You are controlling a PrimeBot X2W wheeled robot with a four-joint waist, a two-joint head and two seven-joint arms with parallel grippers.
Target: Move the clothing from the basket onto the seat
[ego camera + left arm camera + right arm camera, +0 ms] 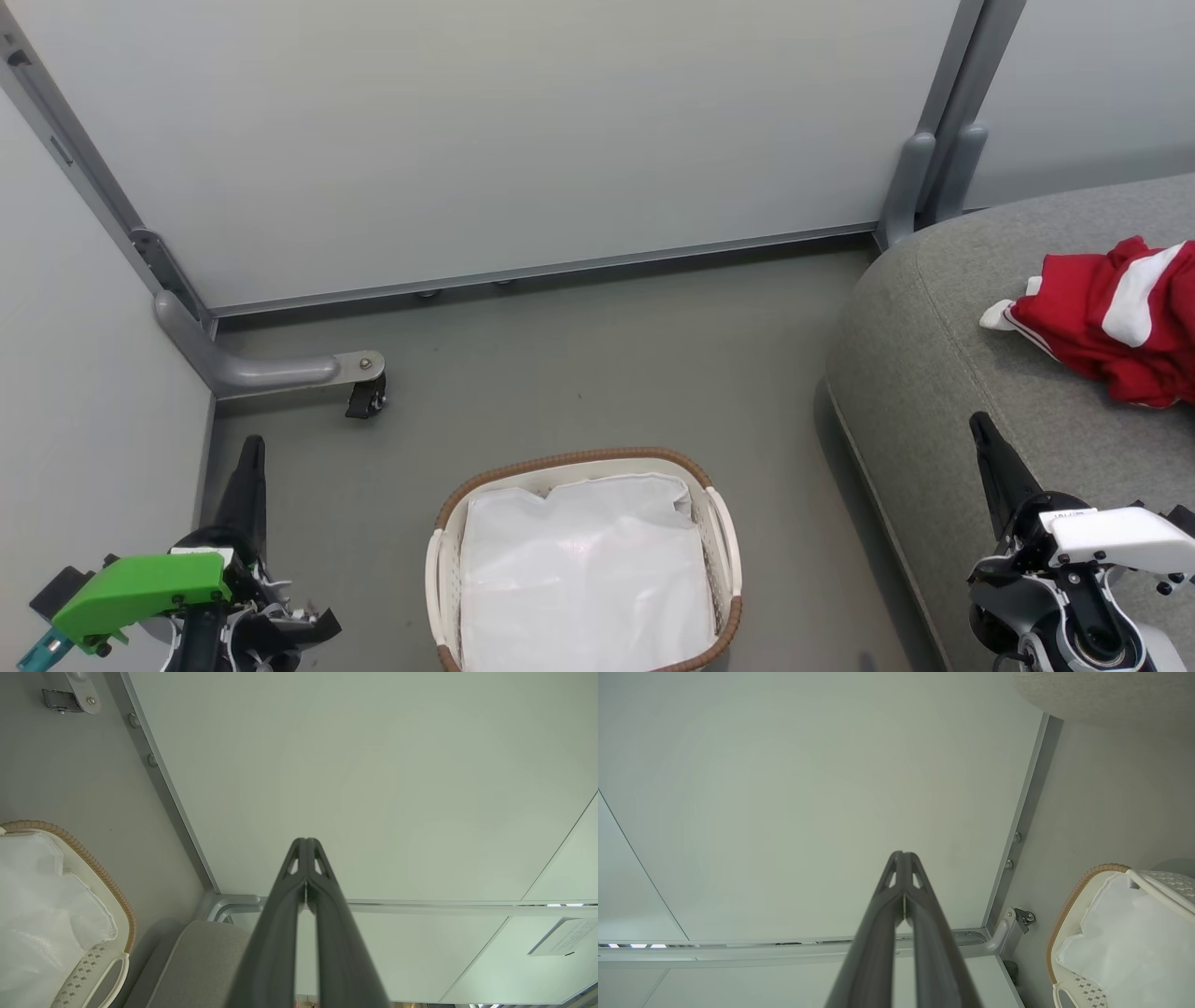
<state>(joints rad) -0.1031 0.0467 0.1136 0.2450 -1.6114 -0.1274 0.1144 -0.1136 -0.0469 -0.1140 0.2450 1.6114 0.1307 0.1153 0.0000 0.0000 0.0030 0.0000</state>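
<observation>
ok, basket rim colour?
Brown woven rim; the head view shows it best.

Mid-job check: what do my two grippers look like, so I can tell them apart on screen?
The left gripper has a bright green wrist cover with a teal end piece; the right gripper has a white wrist cover over grey and black joint parts. Both carry two long, dark, tapering fingers with small triangular cut-outs near the tips.

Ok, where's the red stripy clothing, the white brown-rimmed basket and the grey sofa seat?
Red stripy clothing (1074, 325), head view, red middle fold.
White basket with brown woven rim (569, 457), head view, far rim.
Grey sofa seat (934, 373), head view, bare cushion.
</observation>
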